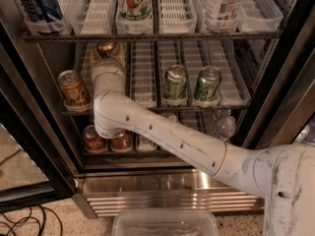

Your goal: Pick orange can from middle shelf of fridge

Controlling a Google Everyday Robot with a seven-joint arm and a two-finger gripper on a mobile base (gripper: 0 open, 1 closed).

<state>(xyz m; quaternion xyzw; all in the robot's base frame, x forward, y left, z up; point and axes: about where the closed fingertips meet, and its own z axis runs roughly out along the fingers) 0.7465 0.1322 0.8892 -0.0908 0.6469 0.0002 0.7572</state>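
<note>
The white jointed robot arm [162, 134] reaches up from the lower right into the tall steel-lined fridge [172, 193] with its black-framed door, and its gripper [106, 53] sits deep in the second white slotted lane of the middle shelf [236, 107], tucked just under the steel rail of the rack above. The gripper is partly open and closing, though the wrist hides most of it. A copper-brown patch shows just past the wrist, and that is a can, not part of the gripper. The plainly visible orange can [74, 88], copper-bodied with dark script and a silver top, stands upright at the front of the leftmost lane, just beside the wrist on its left and apart from it. The main risk, as I judge it, is this closeness: any leftward swing of the wrist could tip the orange can against the fridge wall or push it over the front rail. A lift in this spot could also strike the rack overhead. The elbow hangs in front of the two red cans [106, 139] on the shelf below and could nudge them, while the two green-and-silver cans [175, 82] stand well apart to the right
</note>
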